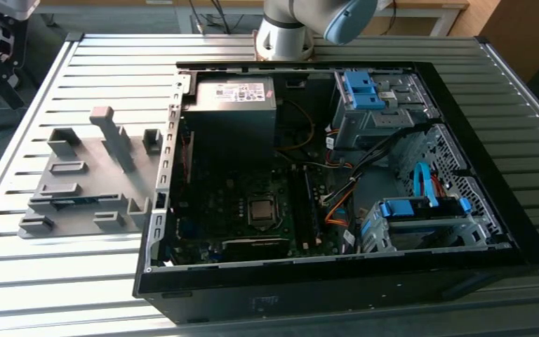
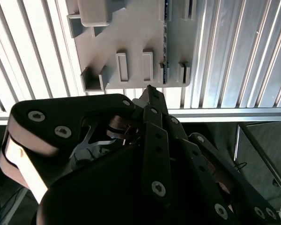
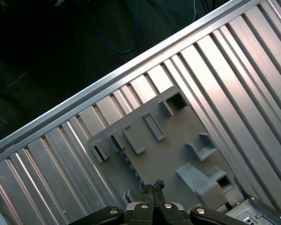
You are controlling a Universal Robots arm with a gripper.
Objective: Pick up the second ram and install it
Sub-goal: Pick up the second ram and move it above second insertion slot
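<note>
My pincer [image 3: 153, 186] is pinched narrow with nothing in it, hovering over the grey holder [image 3: 173, 144]. The second ram [image 1: 75, 202] sits in that holder, at nine o'clock from the open computer case [image 1: 344, 282].

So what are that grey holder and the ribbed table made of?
Holder: seemingly plastic, matte grey, with soft moulded edges and no glare. Table: apparently metal, likely aluminium, with bare silvery ribs that throw back bright light in both wrist views.
</note>
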